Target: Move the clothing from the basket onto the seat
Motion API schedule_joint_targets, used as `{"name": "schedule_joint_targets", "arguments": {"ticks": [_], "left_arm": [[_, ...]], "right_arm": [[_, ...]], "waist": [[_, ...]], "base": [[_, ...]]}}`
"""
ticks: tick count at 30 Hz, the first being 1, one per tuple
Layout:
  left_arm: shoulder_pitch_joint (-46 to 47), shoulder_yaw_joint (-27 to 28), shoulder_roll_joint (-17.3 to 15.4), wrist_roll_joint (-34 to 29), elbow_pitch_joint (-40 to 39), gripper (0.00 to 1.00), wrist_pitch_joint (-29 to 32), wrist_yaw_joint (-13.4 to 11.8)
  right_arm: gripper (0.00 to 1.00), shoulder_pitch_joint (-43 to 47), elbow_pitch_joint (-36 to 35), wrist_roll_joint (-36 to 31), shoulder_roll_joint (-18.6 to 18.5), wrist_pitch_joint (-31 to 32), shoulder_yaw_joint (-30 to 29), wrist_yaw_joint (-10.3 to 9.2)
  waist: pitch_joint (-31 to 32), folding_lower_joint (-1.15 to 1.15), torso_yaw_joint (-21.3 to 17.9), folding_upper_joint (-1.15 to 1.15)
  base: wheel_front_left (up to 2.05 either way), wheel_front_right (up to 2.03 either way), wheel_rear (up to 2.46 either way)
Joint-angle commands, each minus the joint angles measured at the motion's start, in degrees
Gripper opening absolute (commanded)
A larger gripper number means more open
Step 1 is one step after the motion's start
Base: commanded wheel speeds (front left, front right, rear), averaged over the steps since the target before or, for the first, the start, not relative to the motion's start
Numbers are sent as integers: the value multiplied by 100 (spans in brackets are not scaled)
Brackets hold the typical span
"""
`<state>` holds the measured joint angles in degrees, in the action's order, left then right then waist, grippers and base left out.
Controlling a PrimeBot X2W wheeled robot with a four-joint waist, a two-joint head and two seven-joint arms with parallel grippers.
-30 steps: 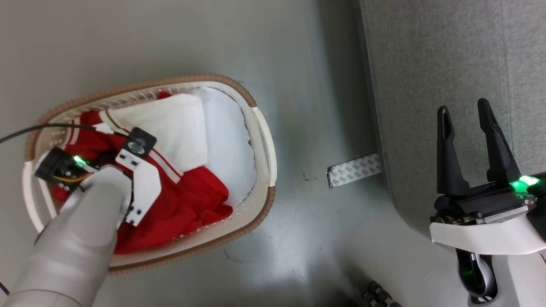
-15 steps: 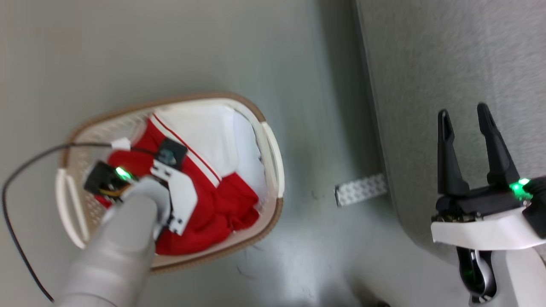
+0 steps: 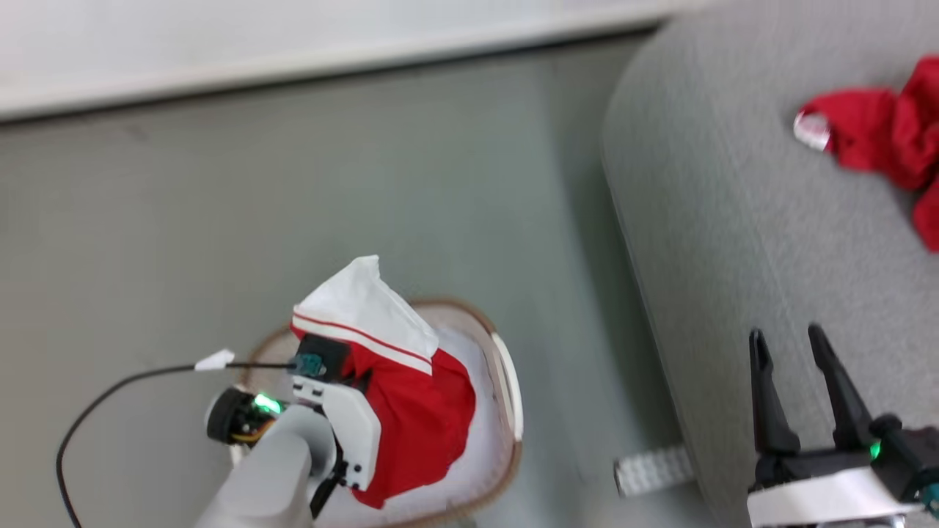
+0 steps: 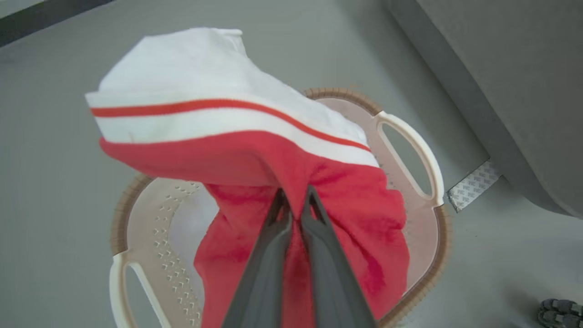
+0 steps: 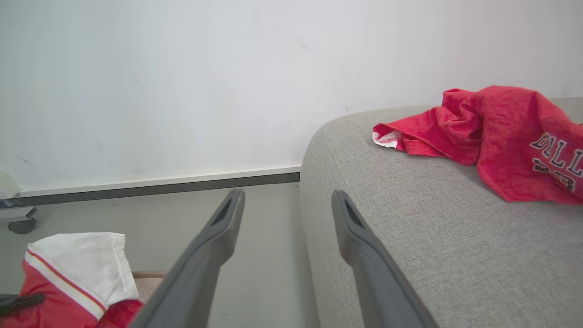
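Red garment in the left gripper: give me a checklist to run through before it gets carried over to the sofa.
1. Left gripper shut on the red garment: ok.
2. Garment free of the basket: cannot tell; its lower folds hang over the basket's inside.
3. Right gripper open and empty: ok.
4. Bare room on the sofa beside the other red garment: ok.
5. Nothing left in the basket: cannot tell; the hanging cloth hides the bottom.
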<state>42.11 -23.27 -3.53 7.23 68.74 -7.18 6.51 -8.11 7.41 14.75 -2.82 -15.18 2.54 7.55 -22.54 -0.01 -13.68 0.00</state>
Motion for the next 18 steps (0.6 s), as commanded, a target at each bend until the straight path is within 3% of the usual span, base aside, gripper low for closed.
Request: {"name": "schedule_joint_targets", "arguments": {"ticks": [1,11,18], "left_arm": [[-170,39,33,138,-70,0,-52,22],[-692,-99,59,1095,-1255,0,-49,89],[-1032,-124,42,1491,-2814,0,350,-176]], "right_arm": [[100,169,57,-24,-15,5,-39,-13],[100,642,252,-180,-13,5,-57,-13],[100,918,298,-199,-13,5,25,-13]], "waist": [[887,1,326,0],[1943,1,557,0],[2388,1,682,0]], "base": [[0,0,0],[0,0,0],[0,0,0]]}}
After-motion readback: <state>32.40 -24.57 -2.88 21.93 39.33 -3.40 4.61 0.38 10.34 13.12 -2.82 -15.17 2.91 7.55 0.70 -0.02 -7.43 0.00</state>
